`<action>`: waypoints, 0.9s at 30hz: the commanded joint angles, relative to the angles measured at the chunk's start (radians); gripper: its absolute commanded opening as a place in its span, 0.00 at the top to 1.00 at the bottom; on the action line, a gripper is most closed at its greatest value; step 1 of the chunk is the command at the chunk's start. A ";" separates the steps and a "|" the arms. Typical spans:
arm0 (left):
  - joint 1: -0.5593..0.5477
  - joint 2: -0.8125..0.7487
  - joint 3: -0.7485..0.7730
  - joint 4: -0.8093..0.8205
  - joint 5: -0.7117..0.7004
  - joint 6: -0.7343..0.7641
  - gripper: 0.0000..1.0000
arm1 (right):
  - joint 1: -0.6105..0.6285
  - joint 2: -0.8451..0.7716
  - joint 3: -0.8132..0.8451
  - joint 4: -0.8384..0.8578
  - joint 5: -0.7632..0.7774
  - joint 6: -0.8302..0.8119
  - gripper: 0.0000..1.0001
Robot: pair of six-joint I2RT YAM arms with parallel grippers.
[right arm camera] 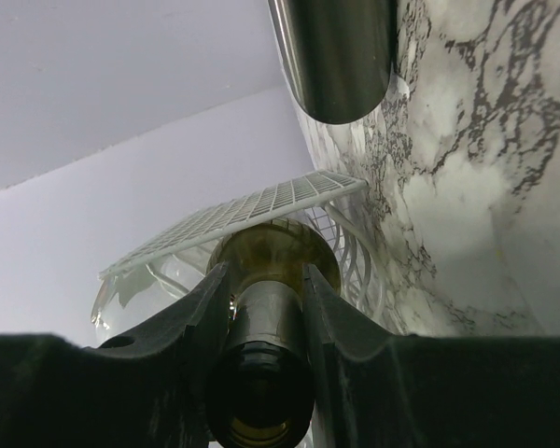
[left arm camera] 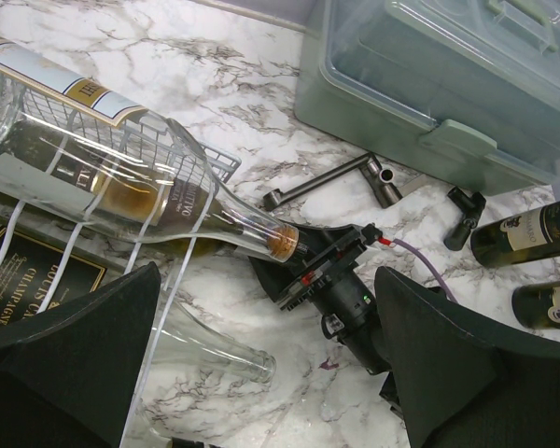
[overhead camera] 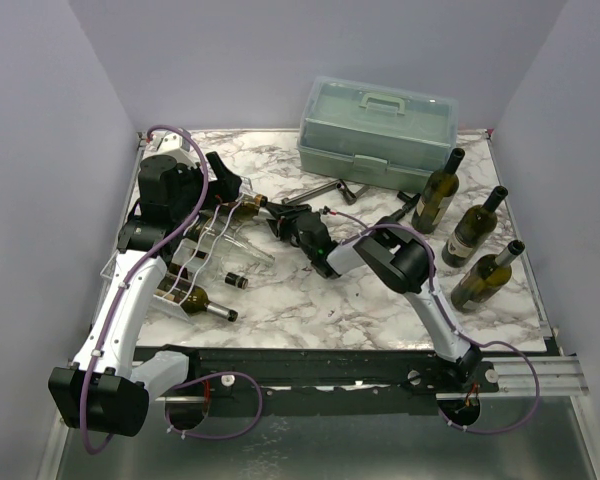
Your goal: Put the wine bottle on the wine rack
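The white wire wine rack (overhead camera: 202,250) lies at the table's left. A clear corked wine bottle (left arm camera: 121,177) lies tilted across the rack's far end, neck toward the right. My right gripper (overhead camera: 282,214) is shut on the neck of a green bottle under the clear one; in the right wrist view its fingers (right arm camera: 205,308) clamp the dark neck (right arm camera: 266,317) in front of the rack (right arm camera: 261,210). My left gripper (left arm camera: 266,280) hangs wide open and empty above the rack, near the bottle's shoulder. A dark bottle (overhead camera: 195,298) lies in the rack's near end, and an empty clear bottle (left arm camera: 215,350) lies beside it.
A pale green toolbox (overhead camera: 377,125) stands at the back. Three dark bottles stand at the right (overhead camera: 438,190), (overhead camera: 475,227), (overhead camera: 487,275). Metal tools (overhead camera: 330,190) lie in front of the toolbox. A clear bottle with a dark cap (overhead camera: 235,280) lies in the rack.
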 commanded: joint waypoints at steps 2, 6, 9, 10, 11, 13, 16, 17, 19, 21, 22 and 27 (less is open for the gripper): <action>-0.002 -0.019 -0.002 0.020 0.011 -0.003 0.01 | 0.011 0.035 0.062 0.071 0.026 0.157 0.92; -0.003 -0.019 -0.001 0.021 0.011 -0.003 0.01 | 0.016 0.047 0.077 0.061 0.015 0.168 0.88; -0.003 -0.021 -0.002 0.021 0.012 -0.004 0.01 | 0.018 0.056 0.078 0.070 0.019 0.172 0.84; -0.002 -0.020 -0.002 0.020 0.012 -0.003 0.01 | 0.019 0.055 0.076 0.068 0.019 0.171 0.82; -0.002 -0.021 -0.003 0.021 0.012 -0.003 0.01 | 0.019 0.052 0.074 0.063 0.018 0.169 0.79; -0.002 -0.019 -0.003 0.021 0.012 -0.005 0.01 | 0.020 0.041 0.068 0.049 0.020 0.162 0.71; -0.002 -0.019 -0.003 0.021 0.013 -0.005 0.01 | 0.021 0.029 0.060 0.021 0.014 0.159 0.60; -0.002 -0.019 -0.003 0.021 0.013 -0.005 0.01 | 0.021 0.027 0.058 0.017 0.012 0.158 0.57; -0.002 -0.020 -0.003 0.021 0.013 -0.006 0.01 | 0.021 0.023 0.052 0.007 0.007 0.158 0.50; -0.003 -0.019 -0.003 0.021 0.014 -0.006 0.01 | 0.021 0.016 0.044 -0.009 0.002 0.156 0.44; -0.003 -0.019 -0.003 0.020 0.014 -0.006 0.01 | 0.021 0.013 0.040 -0.014 0.001 0.152 0.41; -0.003 -0.020 -0.003 0.021 0.014 -0.006 0.01 | 0.021 -0.002 0.018 -0.039 -0.005 0.149 0.29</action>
